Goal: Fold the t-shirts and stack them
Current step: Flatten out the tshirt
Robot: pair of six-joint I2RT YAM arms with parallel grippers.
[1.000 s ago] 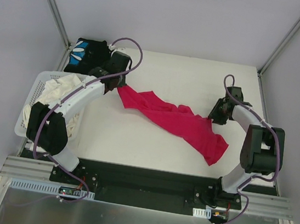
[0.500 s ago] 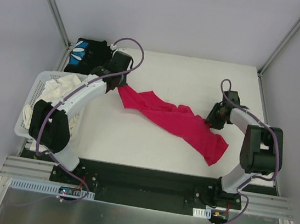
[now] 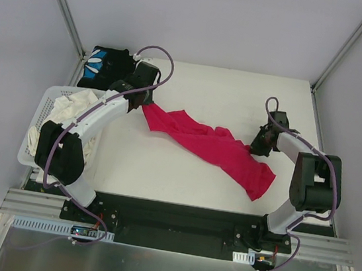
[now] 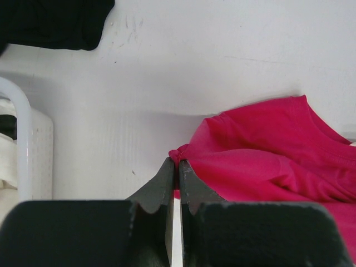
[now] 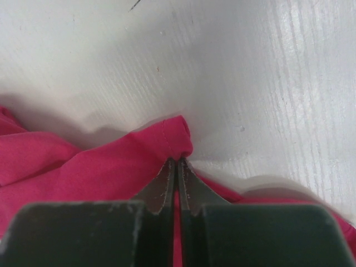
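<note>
1. Two grips now hold the red shirt point(image 3: 209, 146): within the past second the right gripper point(image 5: 178, 162), which had stood with jaws apart just beside the cloth, has snapped shut on a stitched corner of the shirt's edge, on the side farthest from the basket point(image 3: 45, 101).
2. The left gripper point(image 4: 178, 167) has not moved; its jaws remain pinched on a bunched fold at the shirt's end nearest the basket, just off the basket's far right corner.
3. What it likely means: with both ends taken, the shirt appears ready to be lifted or pulled taut and spread flat, the first step before any fold. Folding itself has not begun; the cloth is twisted and rumpled.
4. The shirt lies on the table point(image 3: 226, 95) as one long crumpled band, except for the end that the left gripper holds up off it. Its long axis runs diagonally away from the basket, from the left gripper toward the right arm, and slopes toward the near edge as it goes. A loose tail trails on past the right gripper's pinch.
5. Which end is collar and which is hem cannot be told from the bunching.
6. The black shirt point(image 3: 107, 65) sits in a heap just beyond the basket's far edge, touched by neither gripper.
</note>
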